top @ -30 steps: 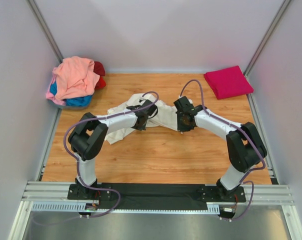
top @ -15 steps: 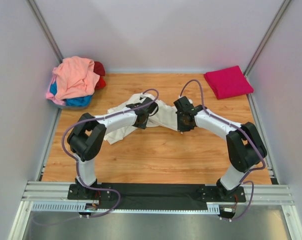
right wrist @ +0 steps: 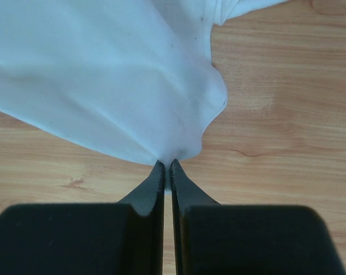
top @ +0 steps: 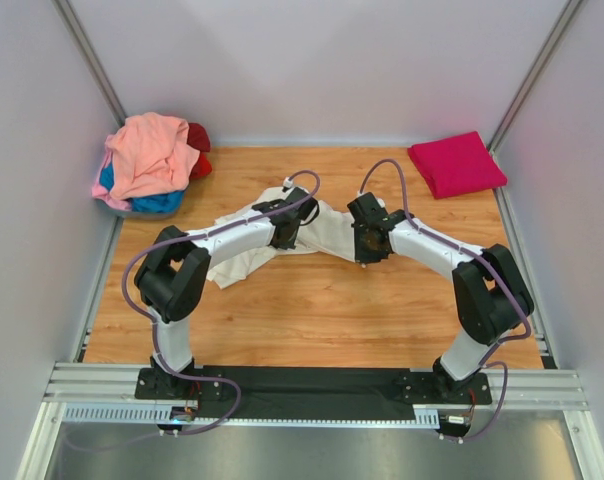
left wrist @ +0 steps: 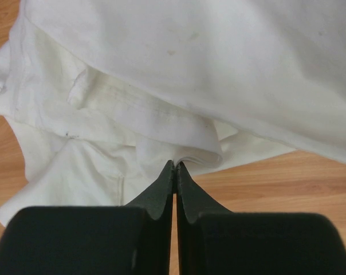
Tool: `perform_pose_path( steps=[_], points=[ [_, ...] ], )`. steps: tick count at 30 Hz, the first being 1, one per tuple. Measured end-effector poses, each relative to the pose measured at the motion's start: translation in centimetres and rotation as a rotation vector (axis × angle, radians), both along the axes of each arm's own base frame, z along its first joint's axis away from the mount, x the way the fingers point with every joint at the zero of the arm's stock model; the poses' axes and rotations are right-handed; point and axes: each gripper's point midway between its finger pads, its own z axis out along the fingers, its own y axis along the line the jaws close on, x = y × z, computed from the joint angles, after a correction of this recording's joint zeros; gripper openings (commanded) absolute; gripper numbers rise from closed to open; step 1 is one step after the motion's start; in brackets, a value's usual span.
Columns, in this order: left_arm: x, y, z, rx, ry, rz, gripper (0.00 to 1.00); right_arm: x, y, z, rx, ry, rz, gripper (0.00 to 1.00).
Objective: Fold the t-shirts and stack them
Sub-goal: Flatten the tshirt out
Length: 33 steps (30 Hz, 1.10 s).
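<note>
Item: cream-white t-shirt [top: 332,228], lying crumpled at frame centre; spreading step appears to be under way.
Left gripper [left wrist: 174,166]: pinching a hem fold, jaws closed on cloth.
Right gripper [right wrist: 166,164]: pinching the opposite edge.
Next move: probably calling for drawing the edges apart and flat.
Room: bare table [top: 312,320] lying open below; magenta t-shirt [top: 457,163] sitting folded upper right; pile of t-shirts [top: 147,160] waiting upper left.

No text, label, brand or number can be read anywhere; the cream-white t-shirt [top: 237,262] shows plain cloth and stitched seams (a few tiny dark specks, not lettering)
</note>
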Motion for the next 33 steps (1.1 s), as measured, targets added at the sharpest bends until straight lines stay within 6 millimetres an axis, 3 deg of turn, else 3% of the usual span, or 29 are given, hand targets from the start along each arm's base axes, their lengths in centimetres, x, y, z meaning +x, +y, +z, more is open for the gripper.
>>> perform_pose_path(
  steps=[10,12,15,17,19,22,24,26,28,33],
  points=[
    [-0.4,0.5,0.5,0.030,0.010,-0.020,0.00,0.1,-0.1,0.1,0.008,0.004,-0.002,0.00],
    [-0.6,1.0,1.8,0.041,0.001,-0.022,0.00,0.4,-0.3,0.6,0.017,0.001,-0.013,0.00],
    [-0.6,1.7,6.7,0.020,-0.069,-0.018,0.00,1.6,-1.0,3.6,0.056,-0.058,-0.045,0.00],
    [-0.5,1.9,12.2,-0.044,-0.165,-0.010,0.00,2.7,-1.6,7.2,0.095,-0.135,-0.072,0.00],
    [-0.7,2.3,18.3,-0.128,-0.282,-0.004,0.00,4.1,-2.3,12.6,0.150,-0.253,-0.100,0.00],
    [-2.5,4.5,28.6,-0.253,-0.483,0.009,0.00,5.1,-4.4,22.6,0.235,-0.477,-0.144,0.00],
    [-4.6,6.7,34.7,-0.325,-0.609,0.014,0.00,4.4,-6.3,28.7,0.274,-0.619,-0.177,0.01],
    [-6.8,8.7,39.0,-0.374,-0.703,0.006,0.00,2.5,-8.4,34.4,0.303,-0.760,-0.213,0.00],
    [-9.3,10.9,42.9,-0.425,-0.801,-0.011,0.00,-0.3,-10.2,38.7,0.322,-0.878,-0.241,0.00],
    [-15.1,14.6,48.0,-0.501,-0.958,-0.116,0.00,-9.2,-14.5,48.1,0.378,-1.167,-0.310,0.00]
  ],
)
